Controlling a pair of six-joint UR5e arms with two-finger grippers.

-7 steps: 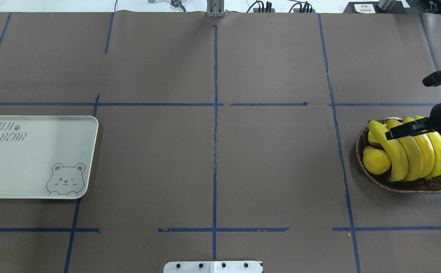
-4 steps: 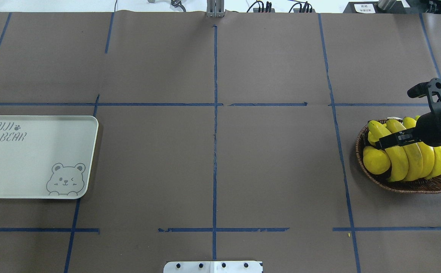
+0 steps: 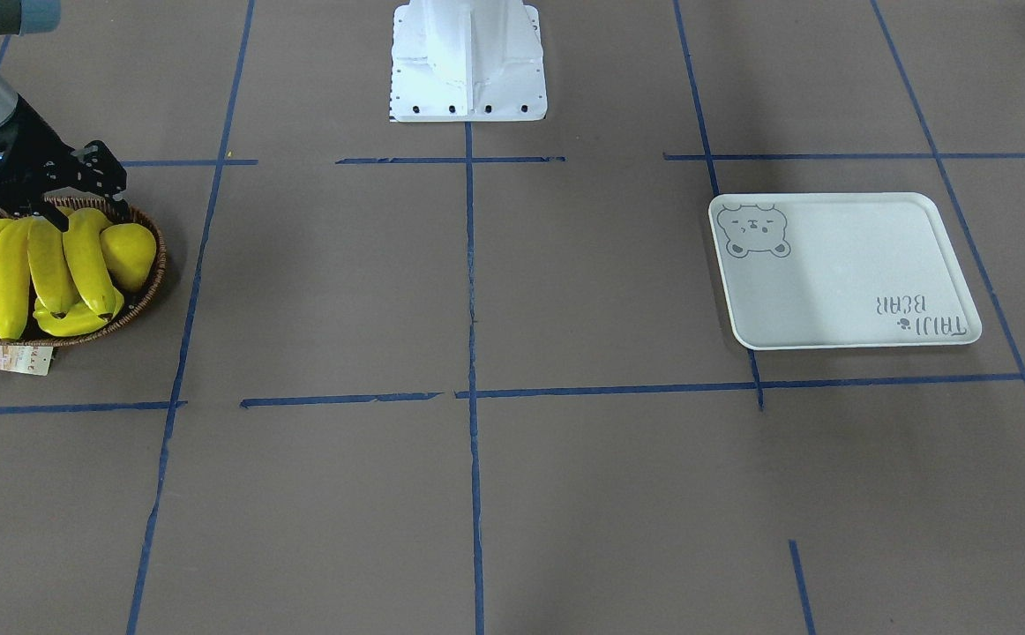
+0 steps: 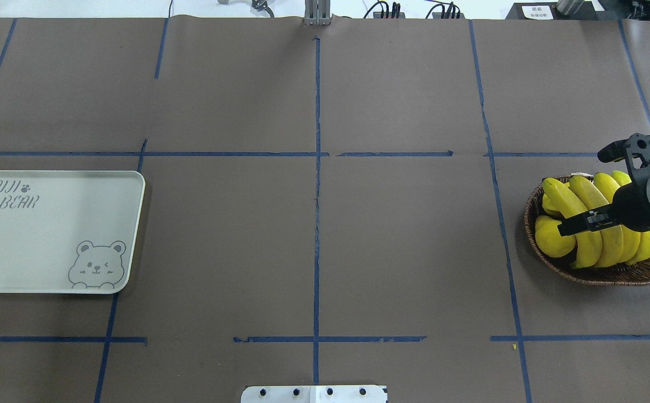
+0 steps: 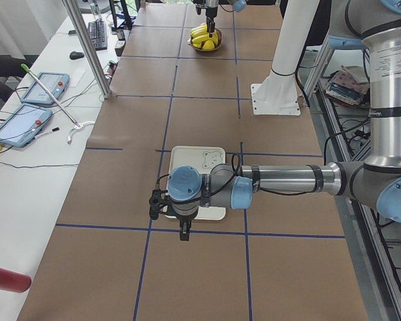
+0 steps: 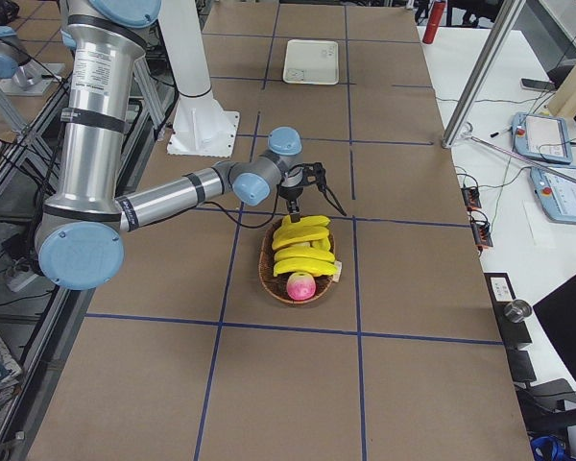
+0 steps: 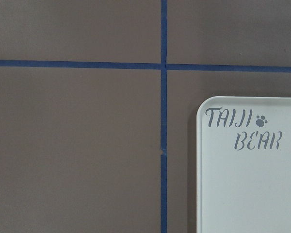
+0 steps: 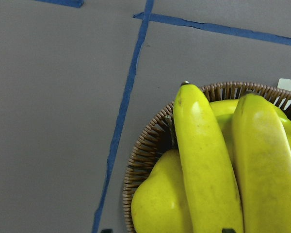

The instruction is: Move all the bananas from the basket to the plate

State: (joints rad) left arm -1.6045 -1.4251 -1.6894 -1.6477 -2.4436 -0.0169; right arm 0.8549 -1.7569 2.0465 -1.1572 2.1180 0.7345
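Several yellow bananas (image 4: 570, 200) lie side by side in a brown wicker basket (image 4: 604, 275) at the table's right; they also show in the front view (image 3: 45, 256). My right gripper (image 4: 565, 228) hangs open just over them. In the right wrist view its gripper (image 8: 167, 231) straddles the outermost banana (image 8: 206, 160), without touching it. The pale bear-print plate (image 4: 51, 235) lies bare at the far left. My left gripper (image 5: 182, 231) hovers by the plate's (image 5: 197, 160) corner; I cannot tell whether it is open.
A plump yellow pear (image 4: 554, 236) sits in the basket beside the bananas, a pink fruit (image 6: 300, 285) at its other end. A paper tag (image 3: 23, 360) lies by the basket. The white robot base (image 3: 468, 62) stands at the near middle edge.
My right gripper has swung down and toward the robot over the bananas, staying open. The bananas, basket and plate have not moved.
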